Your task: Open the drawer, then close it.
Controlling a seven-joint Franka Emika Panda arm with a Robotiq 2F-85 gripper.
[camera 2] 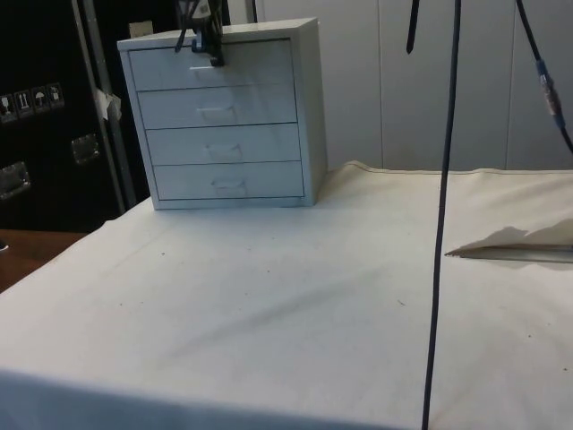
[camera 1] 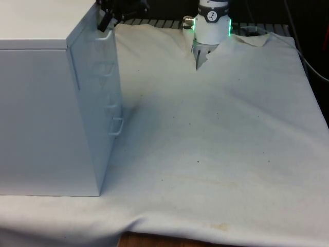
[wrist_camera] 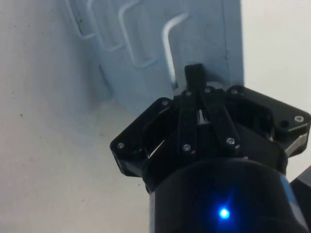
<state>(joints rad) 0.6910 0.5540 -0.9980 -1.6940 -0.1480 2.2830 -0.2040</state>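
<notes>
Chest of drawers [camera 2: 219,116] on the counter [camera 1: 216,134], all four drawers flush. Claw [camera 2: 212,49] at the top drawer [camera 2: 210,67], fingers pressed together at the top handle [wrist_camera: 170,43], right by it; whether the handle is actually caught, unclear. Likely step: hooking that handle to start the pull. Best done by seating a finger fully behind the bar, then drawing straight out along the drawer's travel, no sideways drift, slow enough not to drag the chest. Below the claw, three more handles. Side view: the drawer fronts square on. Front view: mostly the chest's blank side, claw [camera 1: 110,18] at the top edge. Wrist view: the closed fingers beside the bar.
</notes>
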